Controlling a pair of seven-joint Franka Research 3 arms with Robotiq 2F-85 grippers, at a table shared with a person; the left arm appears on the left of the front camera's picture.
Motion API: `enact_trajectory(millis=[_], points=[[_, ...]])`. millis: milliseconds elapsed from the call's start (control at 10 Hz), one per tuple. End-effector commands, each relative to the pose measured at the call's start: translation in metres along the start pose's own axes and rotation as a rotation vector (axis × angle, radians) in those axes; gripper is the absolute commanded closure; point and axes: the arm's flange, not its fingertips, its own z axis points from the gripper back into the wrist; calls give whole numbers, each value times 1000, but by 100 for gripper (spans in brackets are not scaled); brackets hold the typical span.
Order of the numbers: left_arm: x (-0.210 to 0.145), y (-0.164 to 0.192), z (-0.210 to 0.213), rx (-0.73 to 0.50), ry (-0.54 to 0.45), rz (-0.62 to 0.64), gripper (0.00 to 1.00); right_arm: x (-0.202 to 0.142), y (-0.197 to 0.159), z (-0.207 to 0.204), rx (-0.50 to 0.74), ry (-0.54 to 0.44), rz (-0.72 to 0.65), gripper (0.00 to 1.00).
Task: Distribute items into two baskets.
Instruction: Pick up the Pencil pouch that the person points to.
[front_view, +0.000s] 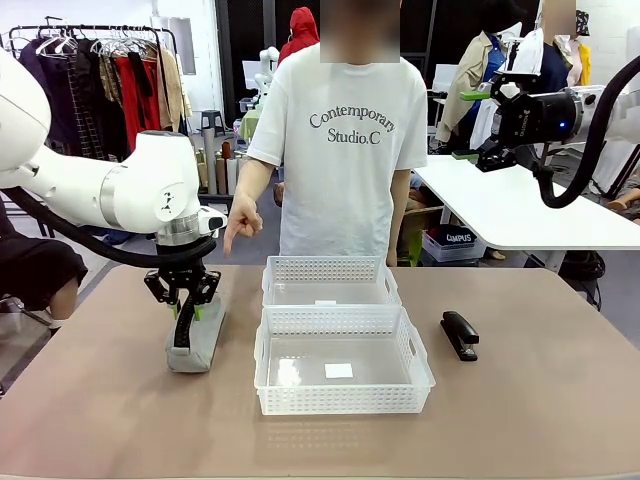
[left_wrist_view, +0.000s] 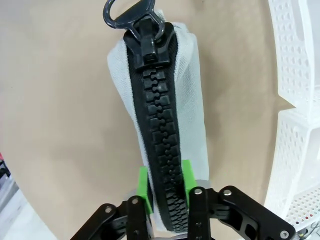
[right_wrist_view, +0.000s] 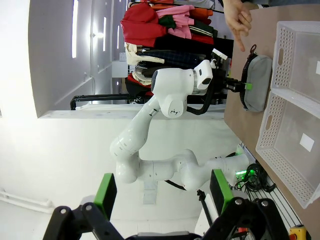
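Left gripper (front_view: 190, 318) pinches the pouch (front_view: 197, 350) by its zipper (left_wrist_view: 157, 125), green pads (left_wrist_view: 143, 186) tight on both sides. We see the pouch standing on edge on the table (front_view: 100, 410), at 9 o'clock of the near basket (front_view: 345, 400). The far basket (front_view: 330, 270) sits just behind at 12. Stapler (front_view: 460, 334) lies at 3. Right gripper (front_view: 470, 125) hangs wide at 2, holding nothing. Person's hand (front_view: 240, 222) points down at 10.

White arms (front_view: 130, 190), rounded joints, black cable (front_view: 90, 248) slung just above left pincer (left_wrist_view: 165, 182). Black linkage, silver screws (left_wrist_view: 198, 191) behind green pads (left_wrist_view: 188, 175). Right pincer (right_wrist_view: 162, 192) same build.
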Motion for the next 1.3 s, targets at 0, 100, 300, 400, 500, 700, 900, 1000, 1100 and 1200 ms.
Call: enact_trajectory(millis=[0, 100, 300, 400, 500, 700, 900, 1000, 1100, 1200], points=[[2, 2, 0, 22, 9, 22, 100, -1, 2, 0, 2, 3, 5, 0], [0, -1, 0, 19, 11, 26, 100, -1, 2, 0, 2, 3, 5, 0], [0, 1, 6, 25, 2, 19, 100, -1, 2, 0, 2, 3, 5, 0], [-2, 4, 13, 30, -3, 23, 100, -1, 2, 0, 2, 3, 5, 0], [-2, 3, 20, 32, -13, 19, 100, -1, 2, 0, 2, 3, 5, 0], [-3, 5, 42, 29, -20, 21, 100, -1, 2, 0, 2, 3, 5, 0], [-5, 5, 70, 44, -16, 19, 100, -1, 2, 0, 2, 3, 5, 0], [-6, 3, 84, 44, -7, 13, 100, -1, 2, 0, 2, 3, 5, 0], [-5, 4, 100, 52, -8, -2, 100, -1, 2, 0, 2, 3, 5, 0], [-3, 2, 118, 63, -28, -13, 100, -1, 2, 0, 2, 3, 5, 0]])
